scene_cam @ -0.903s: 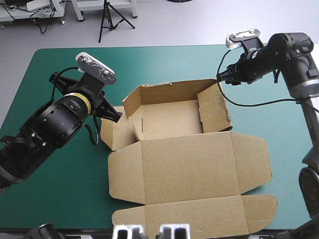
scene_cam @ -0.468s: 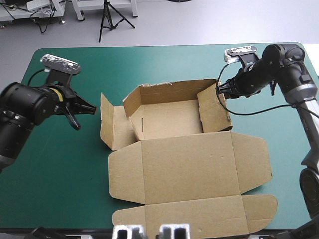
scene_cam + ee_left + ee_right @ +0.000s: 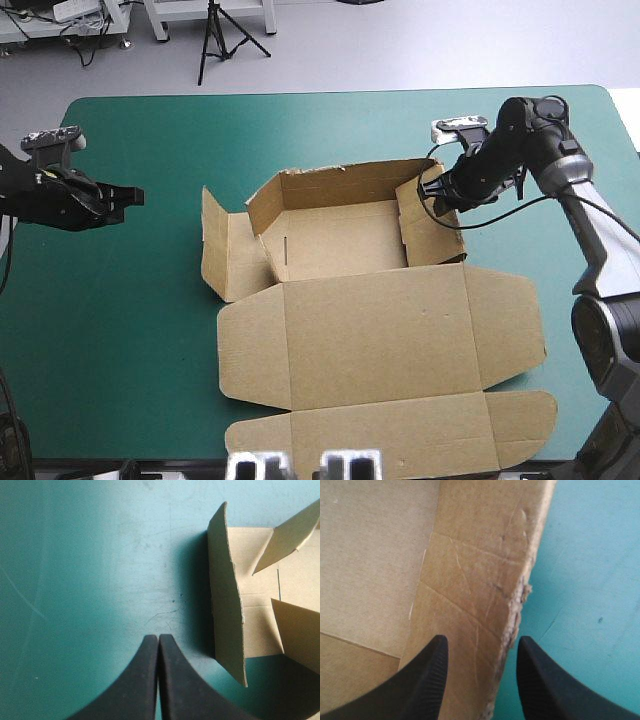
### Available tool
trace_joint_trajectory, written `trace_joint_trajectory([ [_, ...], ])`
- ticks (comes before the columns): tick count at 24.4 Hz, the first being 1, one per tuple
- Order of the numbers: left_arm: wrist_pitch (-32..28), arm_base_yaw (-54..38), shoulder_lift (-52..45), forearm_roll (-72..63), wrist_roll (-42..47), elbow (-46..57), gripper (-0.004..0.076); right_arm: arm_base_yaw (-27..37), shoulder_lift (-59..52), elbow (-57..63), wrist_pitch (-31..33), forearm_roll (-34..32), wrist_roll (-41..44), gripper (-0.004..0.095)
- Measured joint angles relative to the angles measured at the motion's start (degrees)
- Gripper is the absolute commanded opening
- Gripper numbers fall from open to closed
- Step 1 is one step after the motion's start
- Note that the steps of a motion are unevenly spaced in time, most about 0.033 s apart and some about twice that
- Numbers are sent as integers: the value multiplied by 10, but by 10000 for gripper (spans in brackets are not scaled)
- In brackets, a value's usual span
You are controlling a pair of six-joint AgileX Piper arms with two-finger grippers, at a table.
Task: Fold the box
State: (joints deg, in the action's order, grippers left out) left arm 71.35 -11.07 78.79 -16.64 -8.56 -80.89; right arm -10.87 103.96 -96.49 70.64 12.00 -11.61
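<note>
The brown box (image 3: pixel 380 330) lies mid-table as an open tray, its back and right walls raised and its lid flat toward the front edge. My right gripper (image 3: pixel 432 190) is open at the top edge of the right wall (image 3: pixel 432 225). In the right wrist view its fingers (image 3: pixel 432 680) straddle that frayed wall (image 3: pixel 475 570). My left gripper (image 3: pixel 135 195) is shut and empty, hovering near the table's left edge, well apart from the box's left flap (image 3: pixel 225 250). In the left wrist view the gripper (image 3: pixel 158 639) points at bare table left of this standing flap (image 3: pixel 227 590).
The lid's tuck flap (image 3: pixel 400 440) reaches nearly to the table's front edge. Bare teal-green cover (image 3: pixel 130 300) shows between the left gripper and the box, and more to the right of the box (image 3: pixel 570 330).
My left arm has drawn back from the box's left flap to the table's left side. The right gripper has come down and leftward onto the right wall's edge.
</note>
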Motion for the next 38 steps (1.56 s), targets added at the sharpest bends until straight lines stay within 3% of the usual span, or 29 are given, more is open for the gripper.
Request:
trace_joint_trajectory([
  [3,0,-1,1,-2,-1,0,-8,0,25,0,0,3,-3,360],
  [7,0,-2,1,-4,-5,0,-8,0,51,0,-3,13,-4,-10],
  [15,-5,-13,42,-4,-22,0,-8,0,44,0,-7,20,-4,-13],
  [23,-30,-99,147,-286,-146,0,-8,0,-84,-66,1,9,-4,-13],
  [38,-29,-133,235,-533,-300,0,-8,0,-253,-168,1,10,25,-13],
])
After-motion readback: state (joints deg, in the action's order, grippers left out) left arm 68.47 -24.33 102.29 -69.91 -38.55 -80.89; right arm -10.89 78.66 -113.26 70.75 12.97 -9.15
